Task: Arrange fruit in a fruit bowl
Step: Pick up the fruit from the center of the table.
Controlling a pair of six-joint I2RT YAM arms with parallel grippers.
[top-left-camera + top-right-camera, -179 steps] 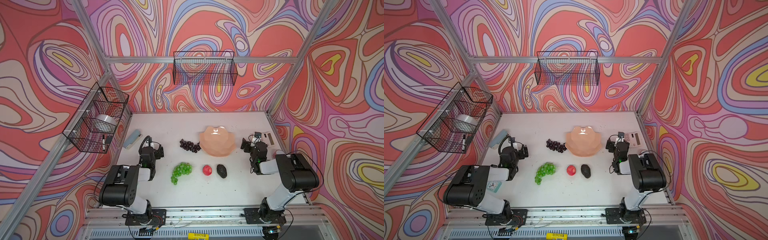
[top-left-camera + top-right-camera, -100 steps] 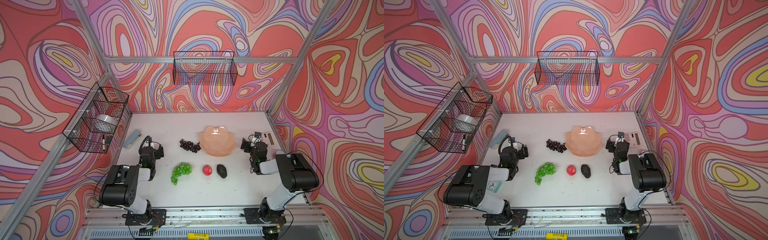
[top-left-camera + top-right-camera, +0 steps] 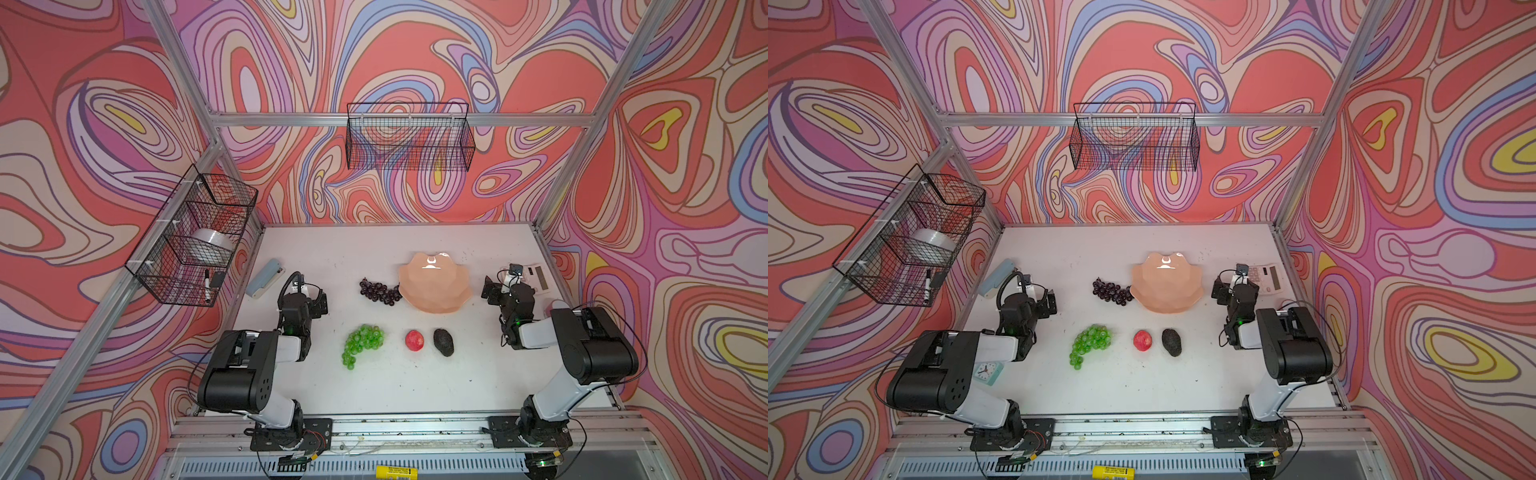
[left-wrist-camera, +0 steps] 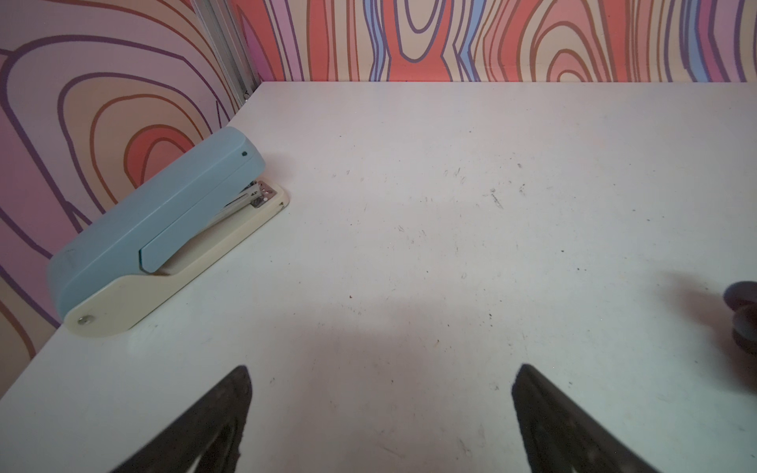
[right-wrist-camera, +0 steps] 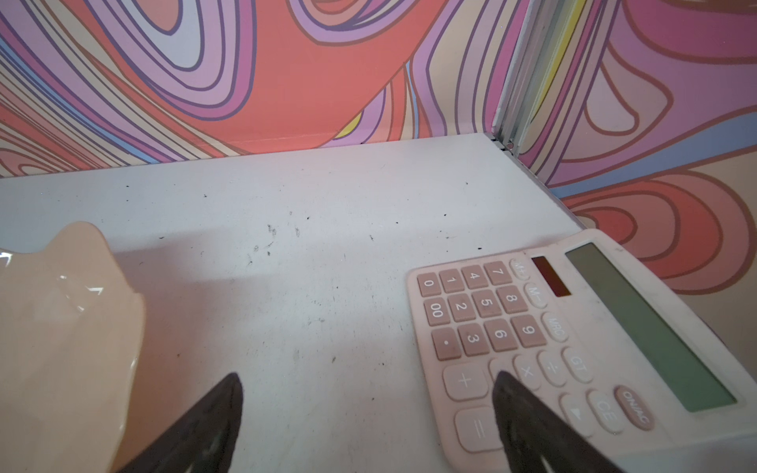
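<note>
Stillness before the first pick: none of the fruit is yet in the fruit bowl (image 3: 434, 286), which sits empty toward the back of the white table (image 3: 353, 249); the dark purple grape bunch (image 3: 379, 291) lies against or just beside the bowl's rim on the left arm's side; the green grape bunch (image 3: 361, 344), small round red fruit (image 3: 414, 340) and dark avocado-like oval (image 3: 443, 341) lie in a row nearer the arm bases. The left gripper (image 4: 381, 374) hangs low over bare table near a blue stapler (image 4: 164, 229), jaws spread wide with nothing between them; the right gripper (image 5: 367, 379) is just as wide and empty, between the bowl and a pink calculator (image 5: 573, 340). The task appears to be at its start; the next move calls for an arm to turn inward, lower open jaws around a fruit and close gently. Against the frames from a moment earlier, nothing has shifted; arms and fruit sit exactly as they did.
</note>
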